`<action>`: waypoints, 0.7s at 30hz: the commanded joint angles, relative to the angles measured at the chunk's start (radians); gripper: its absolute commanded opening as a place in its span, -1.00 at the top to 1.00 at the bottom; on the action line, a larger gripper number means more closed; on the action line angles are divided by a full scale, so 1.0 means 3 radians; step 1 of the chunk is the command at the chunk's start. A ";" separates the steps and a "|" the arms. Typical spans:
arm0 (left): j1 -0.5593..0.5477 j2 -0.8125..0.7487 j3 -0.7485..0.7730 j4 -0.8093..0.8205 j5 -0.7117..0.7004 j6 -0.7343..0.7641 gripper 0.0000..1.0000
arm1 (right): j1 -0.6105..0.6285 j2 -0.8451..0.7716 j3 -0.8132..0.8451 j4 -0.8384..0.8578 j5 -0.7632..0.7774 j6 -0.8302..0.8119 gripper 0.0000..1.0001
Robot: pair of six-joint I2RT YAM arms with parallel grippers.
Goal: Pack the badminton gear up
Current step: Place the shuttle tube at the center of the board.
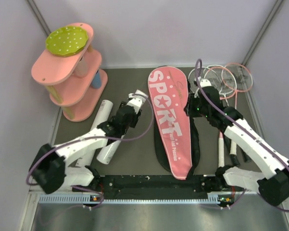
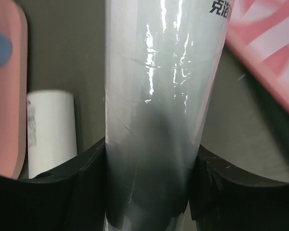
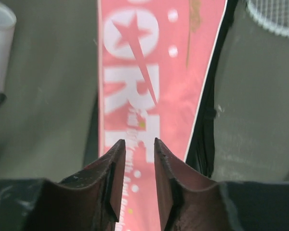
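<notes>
1. Top external view
   - The bag (image 1: 171, 125) lies flat in the middle of the desk (image 1: 139, 154), pink "SPORT" face up, with black edging showing along its right side.
   - The rackets (image 1: 226, 79) lie at the far right, just beside the bag. Their heads overlap near the back corner and their handles point toward the near edge.
   - The left hand (image 1: 130, 108) is clamped over a long white tube (image 1: 109, 150) that runs diagonally under the left arm, left of the bag.
   - A second tube (image 1: 100, 115) lies beside it, nearer the pink shelf (image 1: 70, 91). The shelf carries a green dotted disc (image 1: 70, 41).
   - The right hand (image 1: 190, 109) sits at the right edge of the bag.

2. Left wrist view
   - The left hand (image 2: 151, 192) grasps the tube (image 2: 159, 120). Both black fingers (image 2: 86, 183) press against its sides.
   - Whether the tube rests on the desk (image 2: 82, 48) cannot be told.
   - The second tube (image 2: 50, 130) lies to the left, apart from the first, with the shelf (image 2: 7, 96) beyond it.
   - The bag (image 2: 265, 38) fills the upper right corner.

3. Right wrist view
   - The right hand (image 3: 137, 168) is released. Its fingers (image 3: 113, 173) stand slightly parted with nothing between them.
   - The hand is positioned above the bag (image 3: 149, 72), and the lettering is visible through the gap.
   - Racket strings (image 3: 274, 17) show at the upper right.
</notes>
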 commanded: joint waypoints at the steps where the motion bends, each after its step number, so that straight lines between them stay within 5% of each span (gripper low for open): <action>1: 0.0299 0.0703 0.0195 -0.0178 -0.0030 0.0148 0.77 | -0.0351 0.0173 -0.0206 -0.0101 -0.0752 0.0010 0.35; 9: 0.0488 0.1452 0.0528 -0.0295 -0.0132 0.0158 0.50 | -0.0801 0.0587 -0.0702 0.0344 -0.1045 0.0147 0.15; 12: 0.0504 0.1462 0.0564 -0.0300 -0.0107 0.0117 0.05 | -0.0827 0.0817 -0.0718 0.0461 -0.0892 0.0168 -0.05; 18: 0.0550 0.1172 0.0625 -0.0576 -0.0076 -0.0041 -0.82 | -0.0847 0.1032 -0.0743 0.0568 -0.0804 0.0097 -0.12; 21: 0.0555 0.0881 0.0604 -0.0617 0.0010 -0.0148 -0.82 | -0.0847 0.1119 -0.0754 0.0646 -0.0876 0.0097 -0.10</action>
